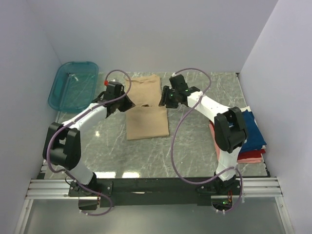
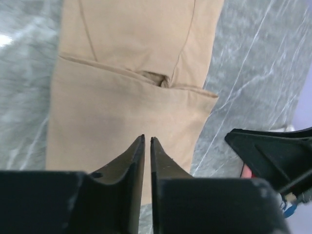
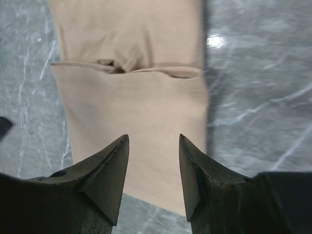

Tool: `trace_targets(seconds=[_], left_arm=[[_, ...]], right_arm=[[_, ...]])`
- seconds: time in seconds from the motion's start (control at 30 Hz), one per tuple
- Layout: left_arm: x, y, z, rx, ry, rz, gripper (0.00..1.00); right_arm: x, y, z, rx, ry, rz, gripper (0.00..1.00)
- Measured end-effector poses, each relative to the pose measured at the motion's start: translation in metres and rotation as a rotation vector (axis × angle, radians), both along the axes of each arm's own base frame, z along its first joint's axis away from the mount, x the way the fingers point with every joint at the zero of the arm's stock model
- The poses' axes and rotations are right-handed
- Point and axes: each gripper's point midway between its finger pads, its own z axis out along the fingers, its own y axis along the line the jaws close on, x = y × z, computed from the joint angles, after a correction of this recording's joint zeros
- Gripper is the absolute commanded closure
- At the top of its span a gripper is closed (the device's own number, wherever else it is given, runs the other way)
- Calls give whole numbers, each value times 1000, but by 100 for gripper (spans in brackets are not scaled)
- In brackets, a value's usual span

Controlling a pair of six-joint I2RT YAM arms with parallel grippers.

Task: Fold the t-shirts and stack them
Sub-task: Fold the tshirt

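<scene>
Spread flat and folded over in the middle of the stone table (image 1: 195,146): the tan t-shirt (image 1: 146,109). Over its left edge, the left gripper (image 2: 147,139), fingers almost pinched together, nothing between. Over its right edge, the right gripper (image 3: 153,137), fingers apart, holding nothing. Far right, a pile of folded t-shirts (image 1: 253,131), blue on top.

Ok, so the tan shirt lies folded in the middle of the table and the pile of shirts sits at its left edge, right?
No. The tan shirt does lie folded in the middle of the table, but the pile of shirts sits at its right edge, not the left. The top view shows it.
</scene>
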Motion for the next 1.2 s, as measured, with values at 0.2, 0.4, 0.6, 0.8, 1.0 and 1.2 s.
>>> trace_targets(seconds=[0.2,0.4,0.6,0.8,1.0,1.2], left_arm=[[1,-27,-49,10,95,-55,94],[-1,-31,-104,42,208,-58,98],[-4,-37,-113,26,207,-44,99],[-17,-40,-112,29,190,-33,99],[-69,-52,-112,31,202,-81,99],[-141,-52,-115,6,219,-126,98]], right_arm=[[-4,34,-13,-30,5,60,50],[5,34,-59,-98,73,43,50],[0,25,-82,-132,102,25,50],[-8,21,-82,-109,67,16,50],[-51,2,-83,-87,74,1,51],[-122,-7,-83,-59,82,31,51]])
